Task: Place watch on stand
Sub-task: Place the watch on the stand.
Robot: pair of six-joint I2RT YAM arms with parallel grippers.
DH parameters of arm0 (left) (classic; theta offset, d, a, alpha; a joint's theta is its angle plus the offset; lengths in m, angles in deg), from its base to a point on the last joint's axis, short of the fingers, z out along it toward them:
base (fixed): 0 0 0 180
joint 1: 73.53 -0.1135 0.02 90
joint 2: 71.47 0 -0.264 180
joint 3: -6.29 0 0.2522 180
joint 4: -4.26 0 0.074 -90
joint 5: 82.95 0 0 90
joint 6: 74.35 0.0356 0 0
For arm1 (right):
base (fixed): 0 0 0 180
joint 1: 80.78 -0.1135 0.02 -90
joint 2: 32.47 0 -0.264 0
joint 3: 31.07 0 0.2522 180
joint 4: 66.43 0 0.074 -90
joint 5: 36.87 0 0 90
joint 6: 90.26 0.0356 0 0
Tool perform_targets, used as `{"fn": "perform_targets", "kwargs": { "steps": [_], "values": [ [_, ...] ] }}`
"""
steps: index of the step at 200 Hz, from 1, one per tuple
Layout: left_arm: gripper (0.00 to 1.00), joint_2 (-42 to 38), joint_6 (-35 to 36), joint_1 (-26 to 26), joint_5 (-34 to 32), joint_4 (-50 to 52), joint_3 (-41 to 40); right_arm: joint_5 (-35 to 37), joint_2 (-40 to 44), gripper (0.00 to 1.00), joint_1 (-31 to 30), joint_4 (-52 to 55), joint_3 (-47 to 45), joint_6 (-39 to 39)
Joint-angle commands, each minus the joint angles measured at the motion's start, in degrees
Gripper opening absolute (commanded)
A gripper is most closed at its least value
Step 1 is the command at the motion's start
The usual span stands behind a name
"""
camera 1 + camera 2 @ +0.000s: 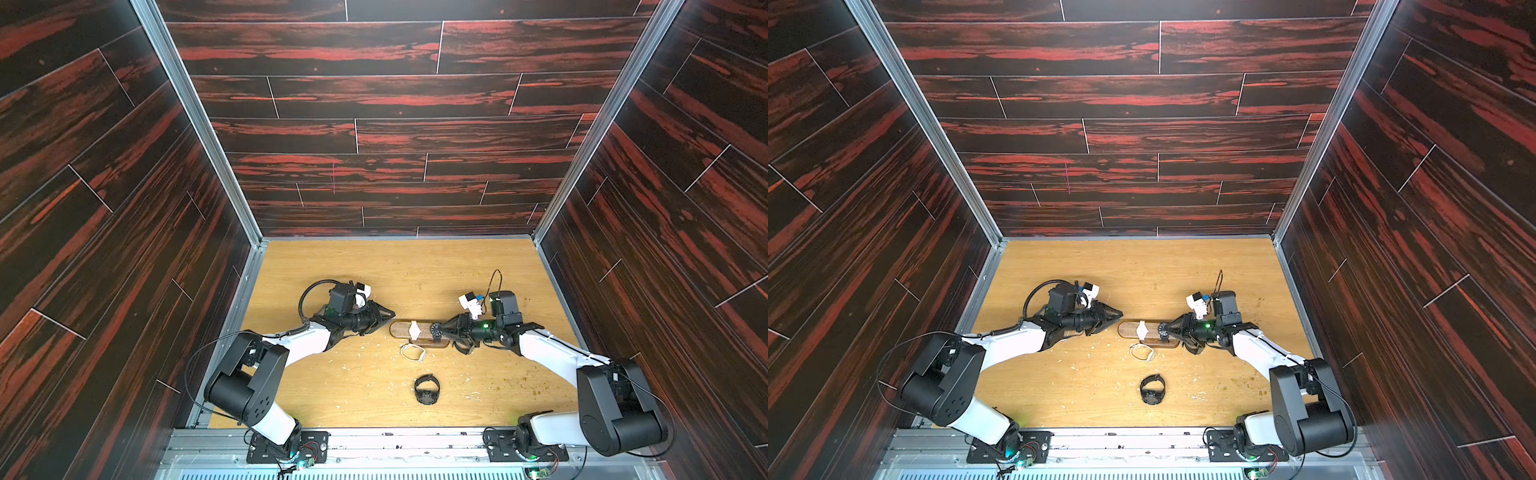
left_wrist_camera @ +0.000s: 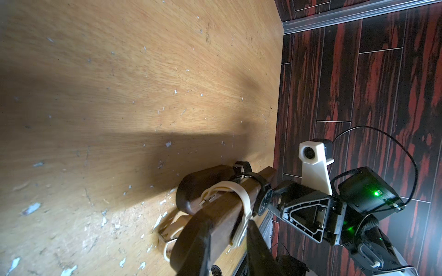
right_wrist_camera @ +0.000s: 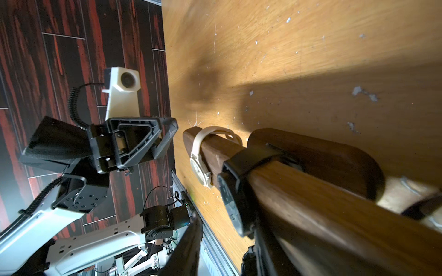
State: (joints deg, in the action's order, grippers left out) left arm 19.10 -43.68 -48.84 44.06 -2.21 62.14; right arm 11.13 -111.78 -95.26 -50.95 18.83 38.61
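Note:
The stand, a dark-brown bar on a small base, lies mid-table. Strapped round the bar are a white watch and a black watch. My right gripper is at the black watch's face with its fingers apart, one on either side of the watch. My left gripper hangs just off the bar's other end, slightly open and holding nothing.
A loose white watch lies on the table right in front of the stand. A black watch lies nearer the front edge. Dark panelled walls close in three sides, and pale flecks litter the tabletop.

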Motion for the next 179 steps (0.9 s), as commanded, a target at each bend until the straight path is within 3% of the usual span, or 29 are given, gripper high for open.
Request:
{"fn": "perform_targets", "kwargs": {
  "steps": [1,79,123,144,169,179],
  "values": [
    [0.27,-2.4,1.7,-0.3,-0.1,1.9,0.8,6.2,0.4,0.4,0.0,7.0,0.2,-1.9],
    [0.27,-4.2,4.8,-0.5,-1.0,7.3,3.3,15.9,6.0,0.41,-0.5,16.9,4.7,-6.7],
    [0.27,-5.0,5.2,-0.6,-1.5,8.2,3.5,24.8,4.6,0.4,-7.3,19.8,10.6,-9.9],
    [0.27,-5.3,5.4,-0.7,-1.4,8.1,3.4,27.7,3.4,0.34,-10.8,19.6,12.7,-10.5],
    [0.27,-5.3,5.5,-0.7,-1.5,8.1,3.3,29.2,1.0,0.08,-13.7,19.0,14.6,-10.5],
    [0.27,-5.4,5.6,-0.7,-1.4,8.1,3.2,29.2,-0.1,0.02,-14.4,18.5,15.0,-10.2]
  ]
}}
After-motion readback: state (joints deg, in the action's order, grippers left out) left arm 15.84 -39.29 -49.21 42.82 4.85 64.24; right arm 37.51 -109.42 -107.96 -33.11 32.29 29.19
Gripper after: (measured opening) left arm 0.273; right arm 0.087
